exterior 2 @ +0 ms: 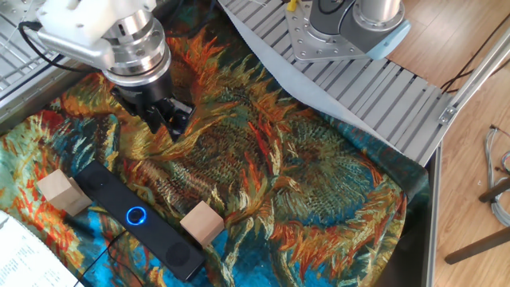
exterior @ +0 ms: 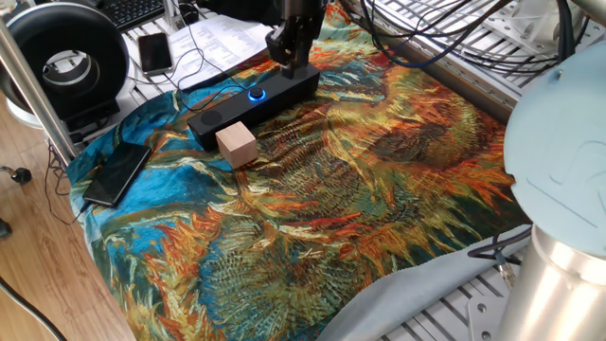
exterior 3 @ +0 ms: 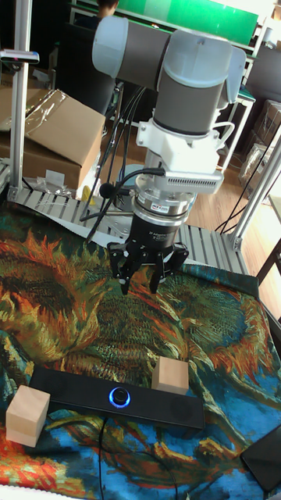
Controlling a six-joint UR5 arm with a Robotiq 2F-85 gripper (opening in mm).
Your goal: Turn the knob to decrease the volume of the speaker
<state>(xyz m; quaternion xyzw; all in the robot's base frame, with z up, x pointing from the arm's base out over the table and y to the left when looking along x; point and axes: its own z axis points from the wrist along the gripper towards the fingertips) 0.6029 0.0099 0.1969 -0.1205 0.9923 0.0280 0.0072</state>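
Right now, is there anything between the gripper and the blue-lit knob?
Nothing: in the tall fixed view only bare sunflower-print cloth lies between the gripper and the knob.

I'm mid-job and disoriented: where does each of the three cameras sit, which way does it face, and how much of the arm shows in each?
One fixed view: high, off one cloth corner, looking along the speaker side; shows gripper and blurred arm body.
The other fixed view: overhead from the opposite side, robot base at top; shows wrist and gripper.
Tall fixed view: raised, looking down, faces the arm frontally across the speaker; shows arm and gripper.
All share the knob and wooden cube.
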